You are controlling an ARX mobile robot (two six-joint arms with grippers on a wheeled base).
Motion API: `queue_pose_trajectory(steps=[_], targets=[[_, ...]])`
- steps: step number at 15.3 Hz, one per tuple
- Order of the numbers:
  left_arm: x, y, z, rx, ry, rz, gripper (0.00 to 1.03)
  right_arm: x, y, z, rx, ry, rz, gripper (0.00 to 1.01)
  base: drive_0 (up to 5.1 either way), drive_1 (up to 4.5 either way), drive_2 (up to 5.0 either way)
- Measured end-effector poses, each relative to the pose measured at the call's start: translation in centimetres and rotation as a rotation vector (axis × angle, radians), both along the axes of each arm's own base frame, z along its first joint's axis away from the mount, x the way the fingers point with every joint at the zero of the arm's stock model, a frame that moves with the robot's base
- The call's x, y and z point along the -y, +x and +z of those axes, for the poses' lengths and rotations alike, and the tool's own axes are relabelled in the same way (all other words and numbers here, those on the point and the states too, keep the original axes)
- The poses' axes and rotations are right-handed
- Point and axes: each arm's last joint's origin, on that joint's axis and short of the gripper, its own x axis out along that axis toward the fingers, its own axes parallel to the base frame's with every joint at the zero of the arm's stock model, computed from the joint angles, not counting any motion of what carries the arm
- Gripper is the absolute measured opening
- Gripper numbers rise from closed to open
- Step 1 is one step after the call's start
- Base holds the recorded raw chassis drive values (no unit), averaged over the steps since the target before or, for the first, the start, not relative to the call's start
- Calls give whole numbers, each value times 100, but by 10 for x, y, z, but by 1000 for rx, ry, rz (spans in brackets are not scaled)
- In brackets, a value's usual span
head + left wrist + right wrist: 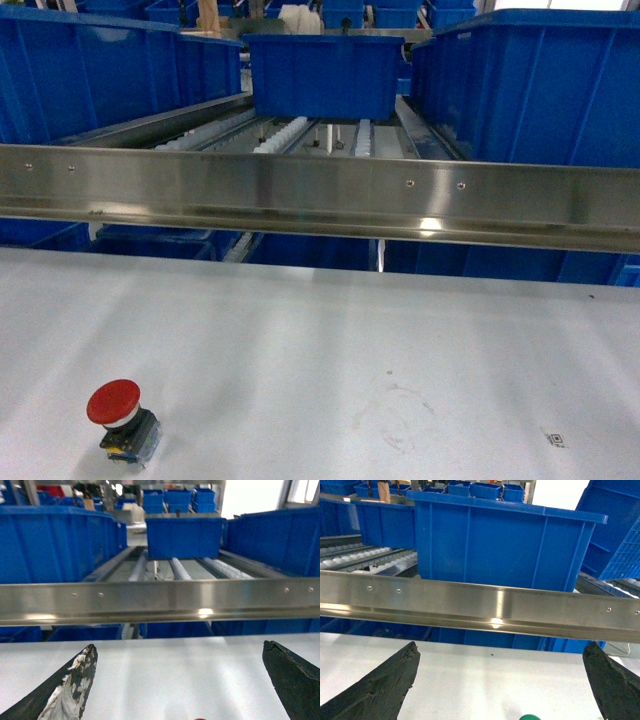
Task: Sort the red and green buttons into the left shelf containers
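Observation:
The red button [113,403], a wide red mushroom cap on a dark block body, stands on the white table at the front left of the head view. A sliver of that red cap [200,719] shows at the bottom edge between the fingers of my left gripper [179,649], which is open and holds nothing. My right gripper [501,648] is open too, with the green button's cap [530,717] peeking in at the bottom edge between its fingers. A big blue left shelf container [100,75] stands behind the rail on the left, also seen as a blue bin [55,542] in the left wrist view. Neither gripper appears in the head view.
A steel rail [320,195] runs across the table's far edge, with roller tracks [290,135] behind it. More blue bins stand at the centre back [325,75] and right [530,85]. A faint ring mark [400,415] is on the white table [330,330].

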Motion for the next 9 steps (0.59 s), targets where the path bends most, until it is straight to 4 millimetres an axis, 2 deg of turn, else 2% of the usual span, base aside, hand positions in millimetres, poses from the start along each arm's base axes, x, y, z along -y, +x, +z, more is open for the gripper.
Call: queue_pose_trajectory(steps=[1, 3, 7, 9], targets=[[5, 13, 0, -34, 0, -44, 98, 4, 18, -1, -42, -16, -3, 98, 0, 0, 0], [14, 42, -2, -120, 1, -110, 98, 11, 44, -16, -177, -38, 2, 98, 0, 0, 0], [32, 95, -31, -346, -9, -252, 98, 20, 87, -54, -453, -126, 26, 98, 0, 0, 0], [33, 101, -46, -415, -1, -257, 98, 24, 94, -74, -567, -115, 19, 98, 0, 0, 0]])
